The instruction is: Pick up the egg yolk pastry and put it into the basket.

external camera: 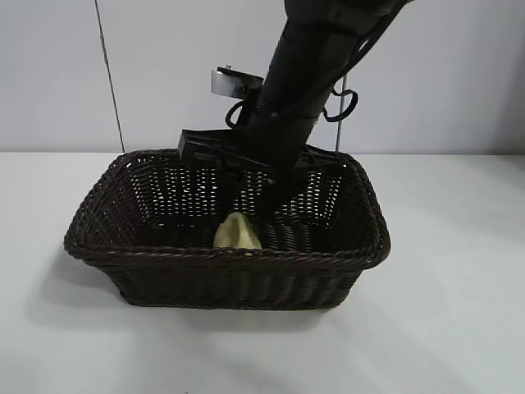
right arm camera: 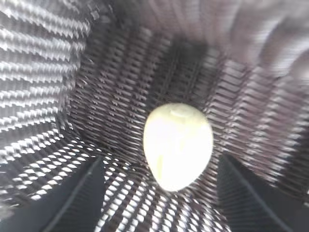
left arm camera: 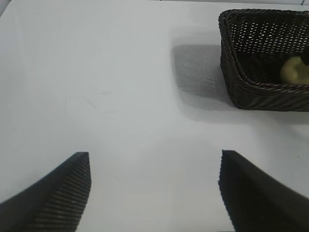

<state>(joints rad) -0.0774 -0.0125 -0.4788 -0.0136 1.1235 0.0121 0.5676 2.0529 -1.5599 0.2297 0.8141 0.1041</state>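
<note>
The basket, a rectangular tub of dark brown woven wicker with a braided rim and sloping, open-weave sides, stood on a smooth, matte white worktop and cast a soft grey shadow on it. Inside, on the woven floor near the front wall, lay the pastry, a small pale yellow dome with a smooth, matte skin and a faint crease; in the right wrist view it looked egg-shaped against the criss-cross weave. The right gripper reached steeply down into the basket, its black, ribbed, wedge-shaped fingers spread apart on either side of the pastry and not pinching it, so the pastry rested free on the basket floor. In the exterior view the right arm's thick black forearm slanted down from the top edge, hiding most of that gripper. The left gripper hung over bare worktop well apart from the basket, its dark ridged fingers wide apart and holding nothing. Behind the worktop rose a plain pale wall with two thin dark vertical seams.
</note>
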